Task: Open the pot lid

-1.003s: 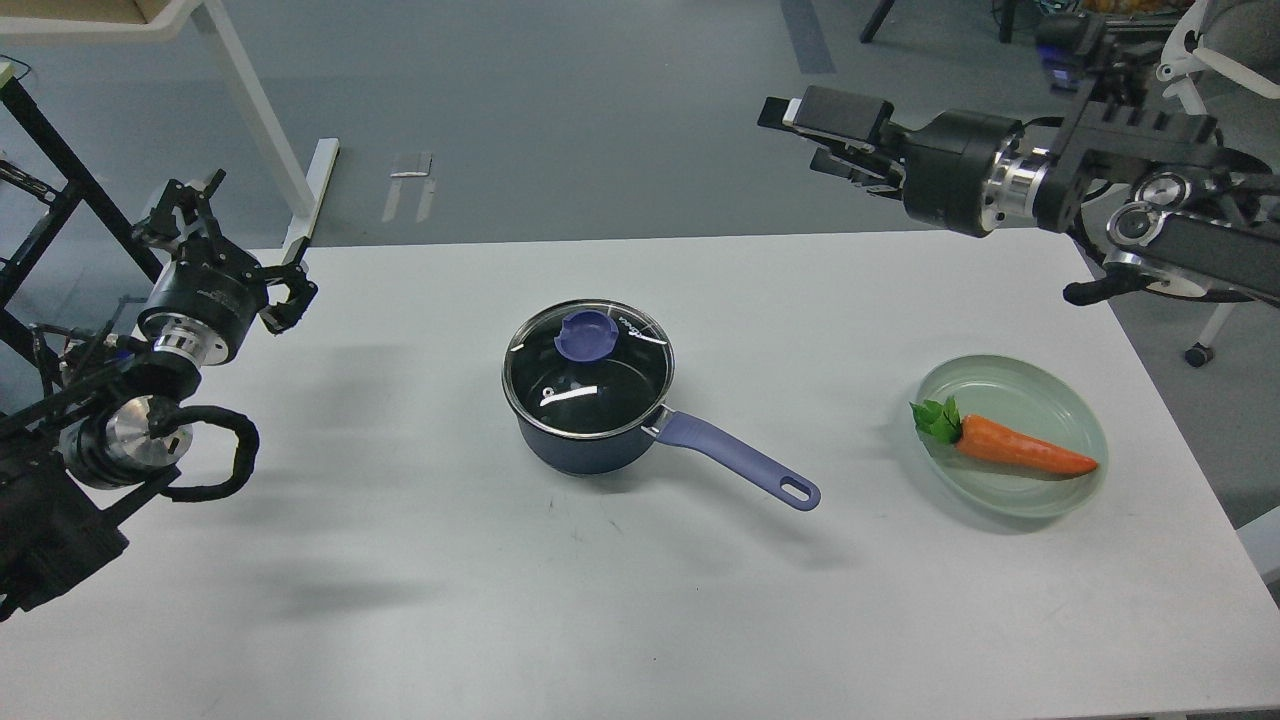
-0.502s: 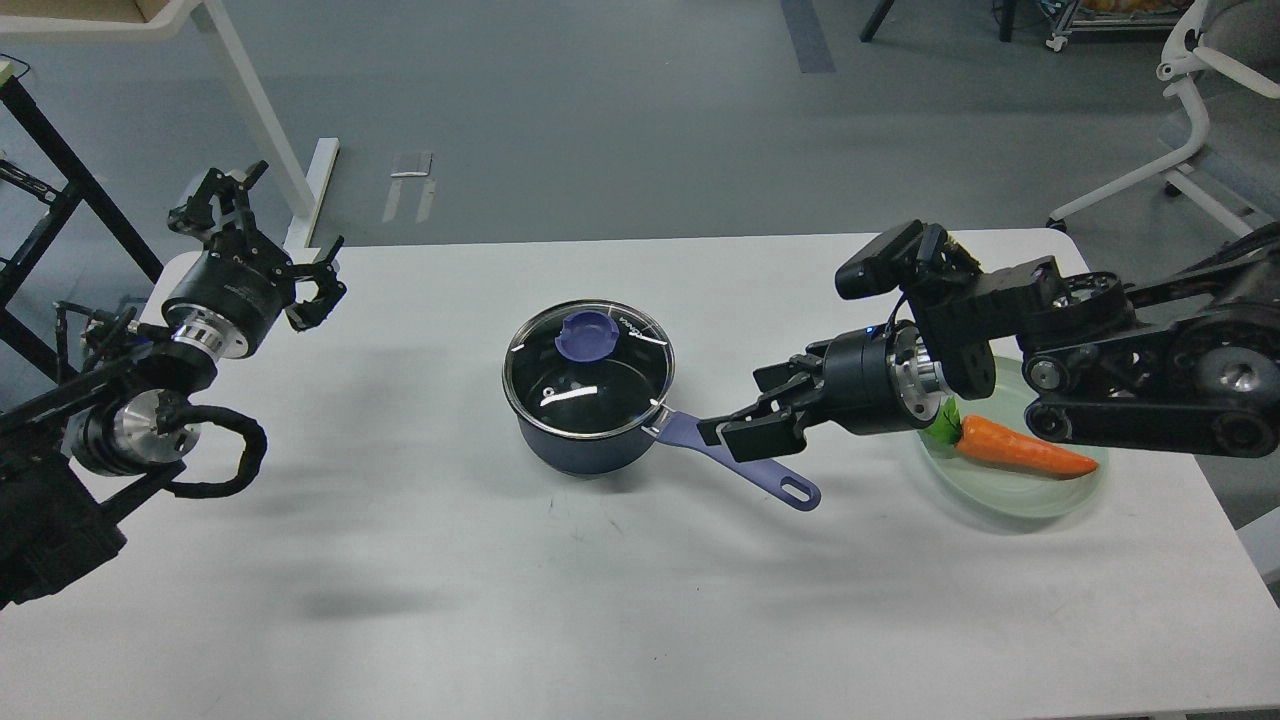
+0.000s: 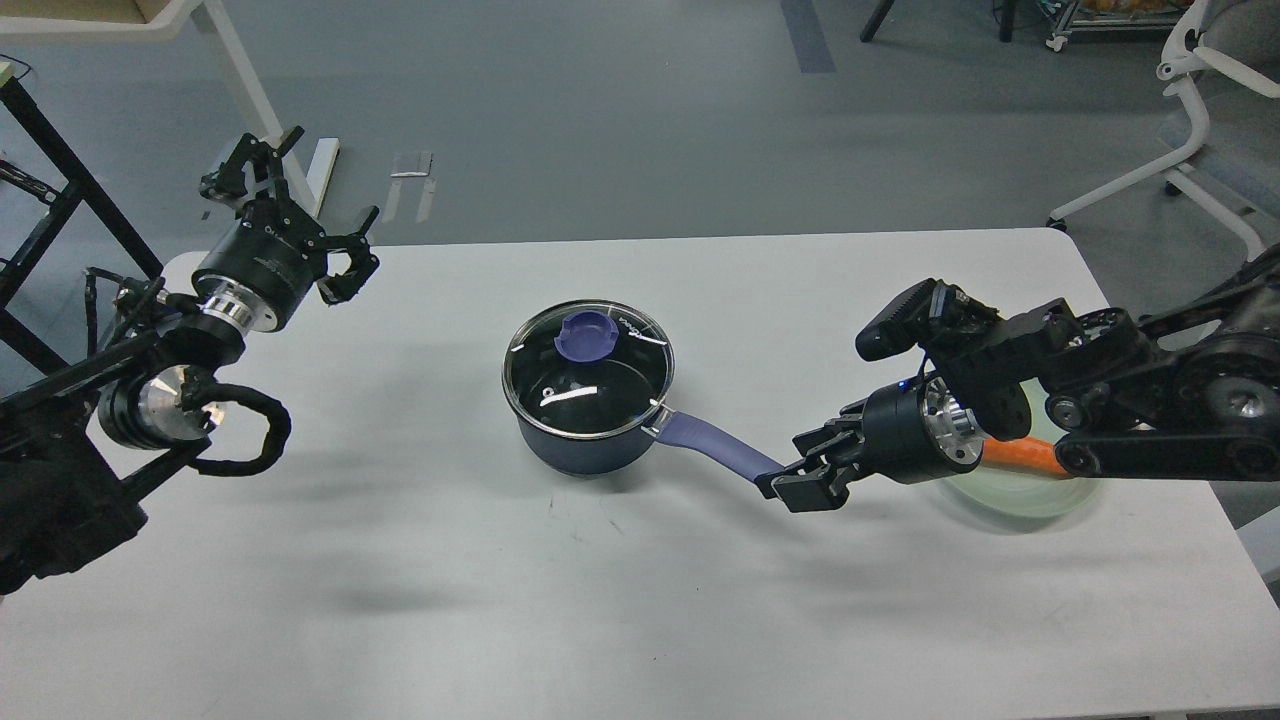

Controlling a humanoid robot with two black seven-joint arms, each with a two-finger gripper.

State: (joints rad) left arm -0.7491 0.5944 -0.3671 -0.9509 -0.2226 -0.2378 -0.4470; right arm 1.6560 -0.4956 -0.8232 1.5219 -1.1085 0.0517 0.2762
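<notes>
Centrally, in the head view, the pot (image 3: 588,405) is sitting on the white bench (image 3: 620,600), glass lid (image 3: 588,365) seated, blue knob (image 3: 585,334) untouched. Right gripper (image 3: 790,485) is reaching low to the far end of the pot handle (image 3: 712,446), fingers around its tip; whether they are clenched, I cannot tell. Probably it is steadying the pot for lifting. Left gripper (image 3: 300,220) is hanging well apart at the bench's far-left corner, fingers spread, released. Carrot (image 3: 1020,452) on plate (image 3: 1000,497), mostly hidden behind the right arm.
</notes>
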